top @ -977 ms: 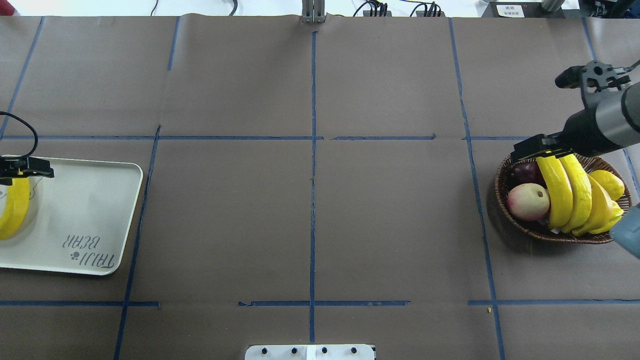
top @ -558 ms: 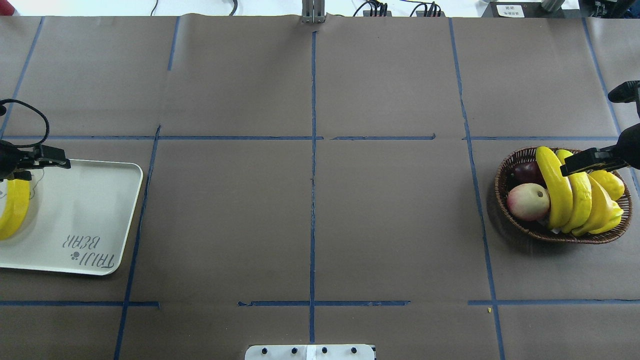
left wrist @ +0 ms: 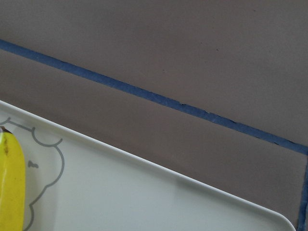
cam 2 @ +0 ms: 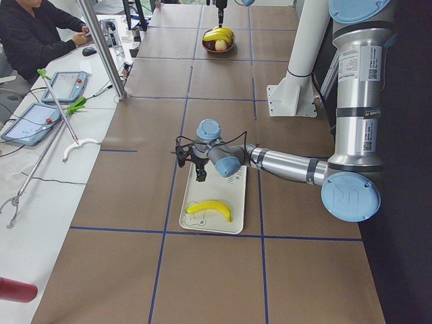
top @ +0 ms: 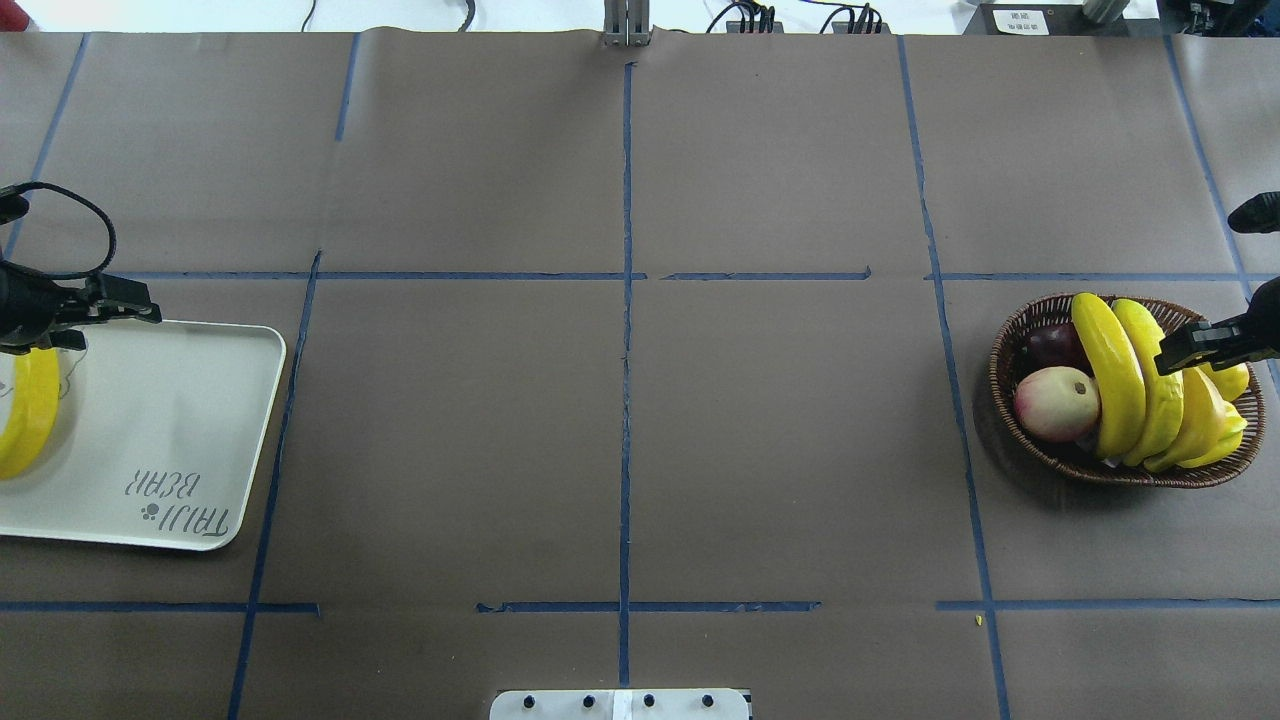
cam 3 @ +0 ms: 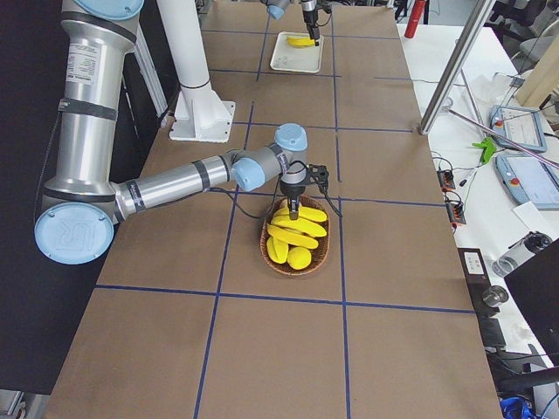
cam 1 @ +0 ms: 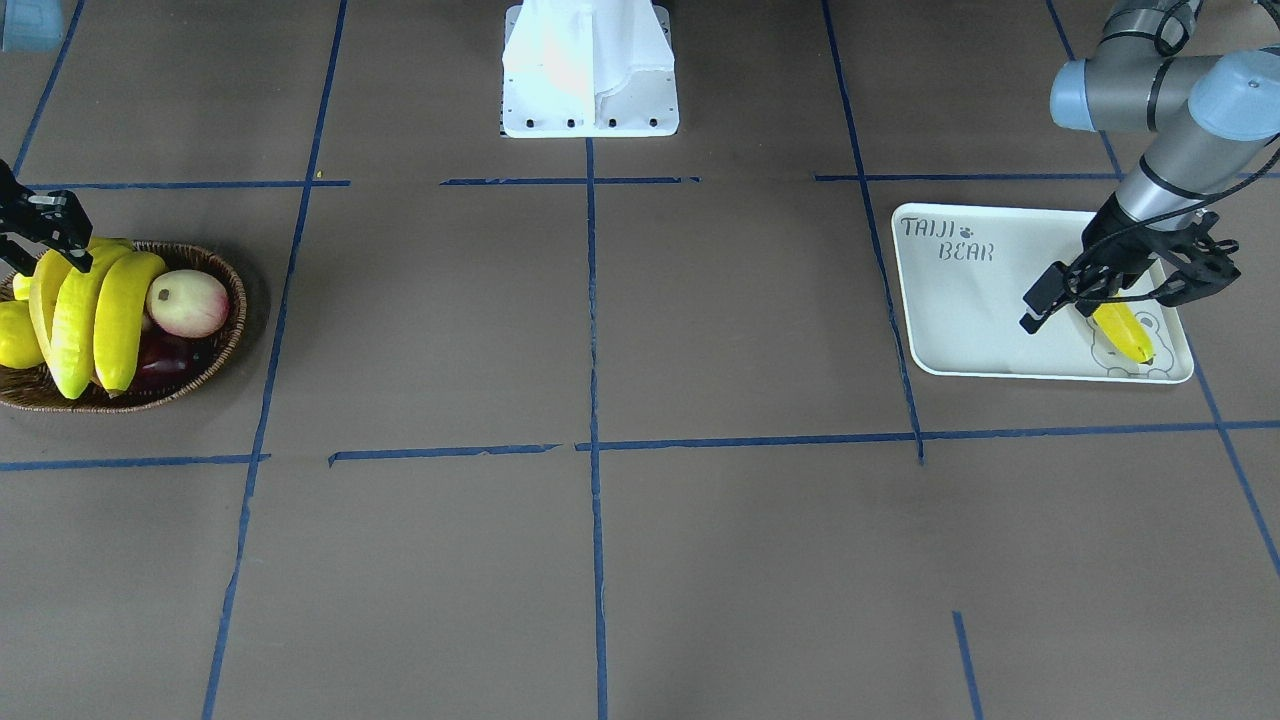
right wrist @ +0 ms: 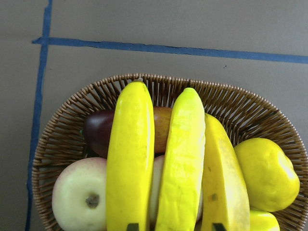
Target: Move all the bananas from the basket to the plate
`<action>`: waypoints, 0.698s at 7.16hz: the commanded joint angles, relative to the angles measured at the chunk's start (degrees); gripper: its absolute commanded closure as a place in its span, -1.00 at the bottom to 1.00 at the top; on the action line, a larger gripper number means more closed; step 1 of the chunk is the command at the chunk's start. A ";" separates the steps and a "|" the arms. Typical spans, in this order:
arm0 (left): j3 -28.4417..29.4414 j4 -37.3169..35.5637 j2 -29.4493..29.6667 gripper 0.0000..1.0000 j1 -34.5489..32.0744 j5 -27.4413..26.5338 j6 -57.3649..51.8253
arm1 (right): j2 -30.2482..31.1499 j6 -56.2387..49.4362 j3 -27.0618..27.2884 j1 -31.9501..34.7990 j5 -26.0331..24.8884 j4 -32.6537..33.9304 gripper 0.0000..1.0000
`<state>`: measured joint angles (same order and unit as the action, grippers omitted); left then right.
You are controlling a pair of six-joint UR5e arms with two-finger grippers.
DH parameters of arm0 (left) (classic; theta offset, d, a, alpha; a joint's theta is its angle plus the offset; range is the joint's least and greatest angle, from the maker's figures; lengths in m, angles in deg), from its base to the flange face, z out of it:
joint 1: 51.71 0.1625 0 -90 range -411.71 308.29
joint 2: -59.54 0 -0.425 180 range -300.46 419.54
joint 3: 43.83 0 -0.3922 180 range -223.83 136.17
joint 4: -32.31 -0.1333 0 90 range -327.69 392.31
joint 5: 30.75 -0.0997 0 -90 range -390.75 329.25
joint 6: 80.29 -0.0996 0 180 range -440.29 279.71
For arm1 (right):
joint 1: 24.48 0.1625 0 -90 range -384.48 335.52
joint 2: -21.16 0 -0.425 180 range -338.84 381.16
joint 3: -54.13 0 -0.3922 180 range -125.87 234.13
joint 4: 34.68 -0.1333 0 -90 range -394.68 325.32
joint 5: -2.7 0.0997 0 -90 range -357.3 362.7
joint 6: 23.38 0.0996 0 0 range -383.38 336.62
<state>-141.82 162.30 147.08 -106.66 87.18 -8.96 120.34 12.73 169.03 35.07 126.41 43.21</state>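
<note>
Where the bench's left end carries the plate [top: 200, 400], one banana [top: 25, 420] lies flat on it below the left end effector [cam 1: 1120, 288], which hangs released, jaws spread, not touching the fruit. The overhead view crops that banana at its edge, while the exterior left view shows it whole. Far to the right, three bananas [top: 1110, 370] lean together in the basket [top: 1005, 340] beside an apple [top: 1055, 403], with the right end effector [top: 1200, 345] just over them. Only its wrist camera shows the fingertips [right wrist: 131, 226] apart, released, with the middle banana between them.
</note>
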 commanded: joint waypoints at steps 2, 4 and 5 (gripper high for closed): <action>0.78 0.00 1.31 -1.00 0.11 0.01 0.12 | -0.39 -0.51 -1.60 -1.10 0.22 0.07 -0.20; 0.96 -0.09 1.67 -1.00 0.11 -0.08 0.04 | -0.66 -0.43 -2.66 -1.89 0.22 -0.02 -0.20; 0.96 0.00 1.67 -1.00 0.20 -0.08 0.04 | -0.66 -0.51 -2.66 -2.06 0.22 -0.02 -0.19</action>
<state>-140.92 162.27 148.67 -106.53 87.12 -8.89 119.78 12.26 166.64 33.35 126.62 43.21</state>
